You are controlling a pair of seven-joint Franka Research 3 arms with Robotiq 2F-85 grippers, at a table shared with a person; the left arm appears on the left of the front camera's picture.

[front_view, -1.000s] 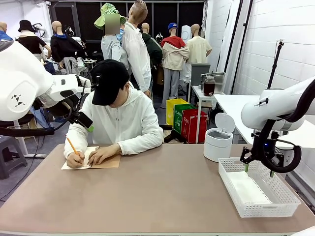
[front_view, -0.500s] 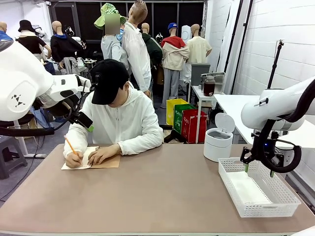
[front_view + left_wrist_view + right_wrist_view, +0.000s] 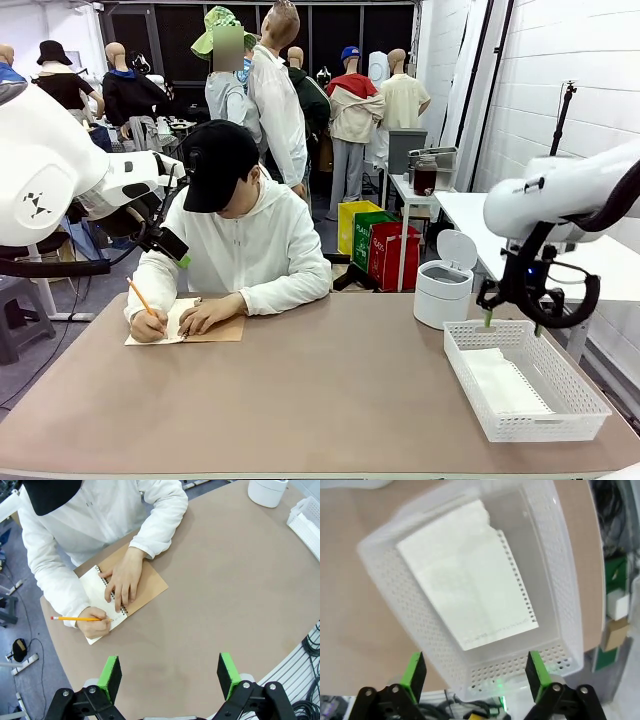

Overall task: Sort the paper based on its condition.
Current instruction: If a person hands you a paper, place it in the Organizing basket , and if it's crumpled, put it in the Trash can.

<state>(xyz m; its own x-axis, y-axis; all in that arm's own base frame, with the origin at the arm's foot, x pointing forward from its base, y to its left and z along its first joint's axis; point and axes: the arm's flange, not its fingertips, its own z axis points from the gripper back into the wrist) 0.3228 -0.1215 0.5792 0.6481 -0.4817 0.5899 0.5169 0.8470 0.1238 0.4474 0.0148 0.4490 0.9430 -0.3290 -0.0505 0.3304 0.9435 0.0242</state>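
A ragged-edged sheet of paper (image 3: pixel 470 575) lies flat in the white basket (image 3: pixel 540 425) — that sort looks finished. The right gripper (image 3: pixel 512 324) hovers just above the basket, spread and empty. The left gripper (image 3: pixel 170 672), also spread, hangs well apart from it — the next move likely needs another sheet from the spiral notebook (image 3: pixel 152 580).

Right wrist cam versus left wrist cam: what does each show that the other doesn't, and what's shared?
Right wrist: a sheet of paper lying flat in the white basket, one edge ragged with torn binding holes, one corner ripped; right gripper open above it. Left wrist: the person writing with a pencil in the spiral notebook, other hand flat on the page; left gripper open. Shared: the tan table and the basket, a mere corner of it in the left wrist view.
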